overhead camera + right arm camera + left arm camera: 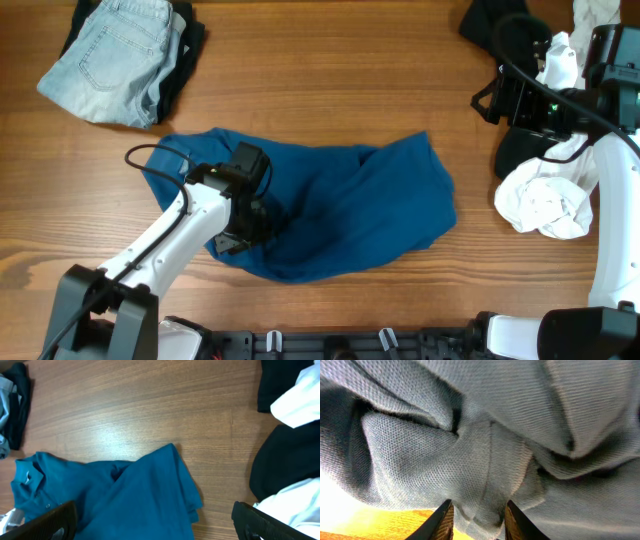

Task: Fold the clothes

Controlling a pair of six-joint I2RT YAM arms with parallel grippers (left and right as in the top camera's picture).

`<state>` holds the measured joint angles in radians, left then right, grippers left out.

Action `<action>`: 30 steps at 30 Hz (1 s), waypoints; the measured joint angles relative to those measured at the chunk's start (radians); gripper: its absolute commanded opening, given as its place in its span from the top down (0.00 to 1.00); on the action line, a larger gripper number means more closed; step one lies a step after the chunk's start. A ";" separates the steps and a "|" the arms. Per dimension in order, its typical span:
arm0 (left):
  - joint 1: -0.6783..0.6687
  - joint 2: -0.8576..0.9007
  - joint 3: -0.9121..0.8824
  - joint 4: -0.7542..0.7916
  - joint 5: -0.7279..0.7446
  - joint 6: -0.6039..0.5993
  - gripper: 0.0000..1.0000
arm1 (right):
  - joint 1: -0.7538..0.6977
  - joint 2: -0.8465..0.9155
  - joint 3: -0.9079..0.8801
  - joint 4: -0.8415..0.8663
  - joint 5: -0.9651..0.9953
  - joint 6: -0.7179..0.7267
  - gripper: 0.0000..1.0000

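We see the crumpled blue knit polo shirt [360,205] lying midway along the near edge of the wooden counter [330,70], with our left end effector [477,521] partly open over a fold at its left side. Our right end effector [155,527] hangs released, fingers spread wide, near the right edge by a heap of white and black clothes [545,205].
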<state>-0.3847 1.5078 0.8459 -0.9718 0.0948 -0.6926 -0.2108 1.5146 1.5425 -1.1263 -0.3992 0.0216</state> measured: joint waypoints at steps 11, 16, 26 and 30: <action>0.000 0.005 -0.004 0.019 0.001 0.001 0.78 | 0.000 0.000 0.000 0.021 -0.001 0.000 0.01; 0.000 0.005 -0.005 0.019 0.000 0.003 0.82 | 0.000 0.002 0.000 0.028 -0.001 0.000 0.00; 0.000 0.005 -0.015 0.024 0.001 0.007 0.96 | 0.000 0.010 0.000 0.036 -0.002 0.004 0.12; 0.013 0.006 0.016 -0.043 0.001 0.013 0.96 | 0.000 0.010 0.000 0.036 -0.021 0.008 0.20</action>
<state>-0.3721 1.5139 0.8616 -1.0145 0.0956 -0.6792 -0.2108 1.5242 1.5425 -1.0904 -0.4198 0.0296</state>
